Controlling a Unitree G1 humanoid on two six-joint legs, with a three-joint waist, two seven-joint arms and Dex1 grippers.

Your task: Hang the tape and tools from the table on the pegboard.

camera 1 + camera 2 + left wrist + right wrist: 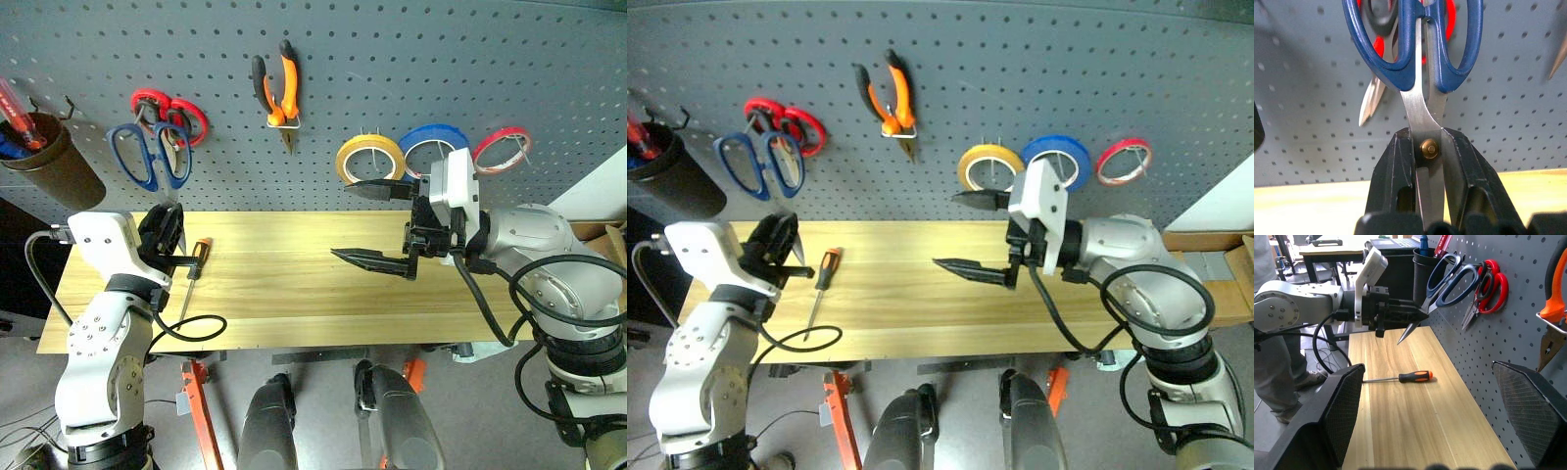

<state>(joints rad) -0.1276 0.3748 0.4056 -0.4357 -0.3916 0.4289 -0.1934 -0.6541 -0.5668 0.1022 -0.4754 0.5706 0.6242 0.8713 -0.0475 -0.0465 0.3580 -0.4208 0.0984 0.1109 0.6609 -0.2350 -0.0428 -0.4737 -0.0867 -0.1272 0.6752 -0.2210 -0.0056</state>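
My left gripper [165, 220] is shut on the blades of the dark blue scissors [147, 157], around their pivot [1429, 148]. It holds them handles-up a little way out from the pegboard [392, 59], just in front of the red scissors [172, 116]. Whether a handle sits on a hook I cannot tell. The screwdriver [193, 274] lies on the table [294, 304] well below that gripper. The orange-and-black pliers [277, 93] and the yellow tape [369, 159] hang on the board. Above the table's middle, my right gripper [372, 225] is open and empty, pointing left.
A blue roll [434, 149] and a thin red roll [502, 149] hang to the right of the yellow tape. A brown cup [54, 166] holding red-handled items is mounted at the board's far left. A black cable [191, 328] loops over the table's front left.
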